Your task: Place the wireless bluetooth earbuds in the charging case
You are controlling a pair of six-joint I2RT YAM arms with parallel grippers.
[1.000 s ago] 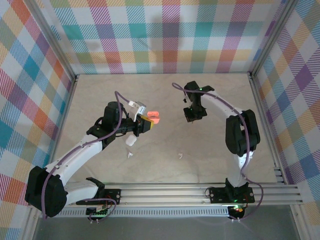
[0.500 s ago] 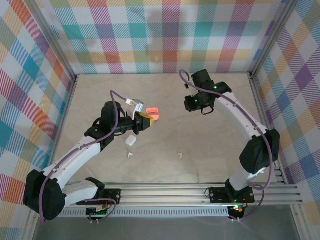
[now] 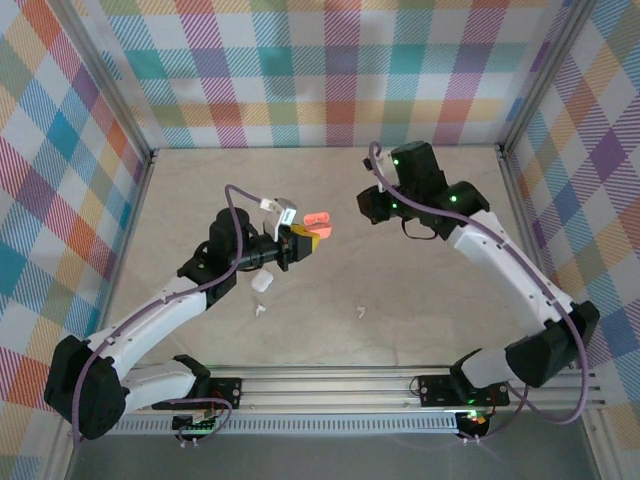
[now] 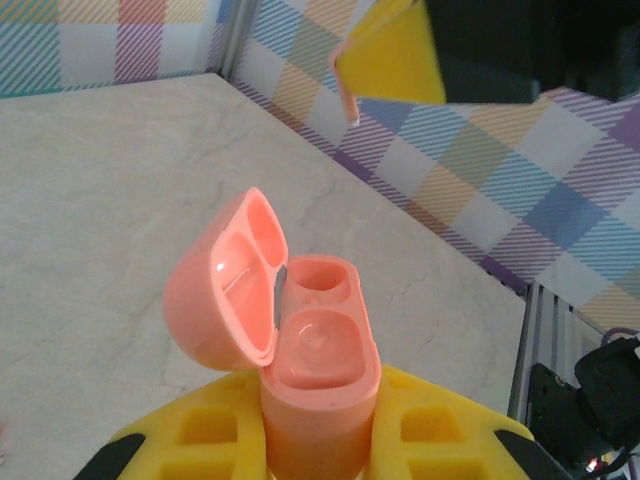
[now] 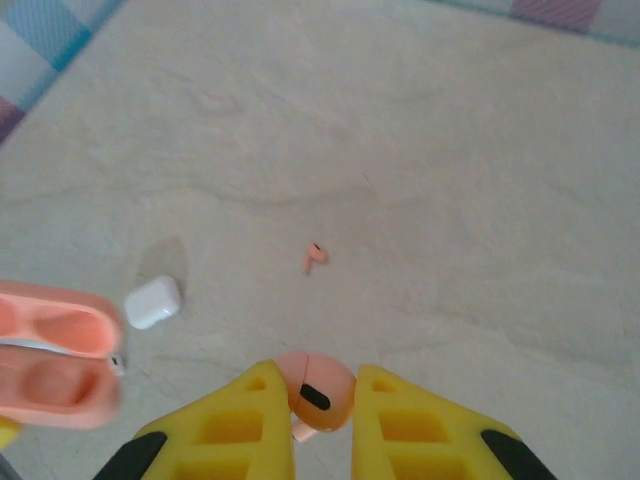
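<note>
A pink earbud (image 5: 321,398) sits clamped in the right gripper's (image 5: 318,385) jaws, ready for the pink case (image 4: 305,350) at its nine o'clock, which the left gripper's (image 4: 315,440) jaws pinch with lid open to bare both sockets; another pink earbud (image 5: 316,257) lies on the table (image 5: 470,150) at twelve o'clock.

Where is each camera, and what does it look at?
Top external: above, behind the arms, looking down on the table; both arms show.
Left wrist: rides its arm, faces the pink case in its yellow fingers.
Right wrist: looks down at a pink earbud pinched in its fingers.
Both wrist views share the pink case.
</note>
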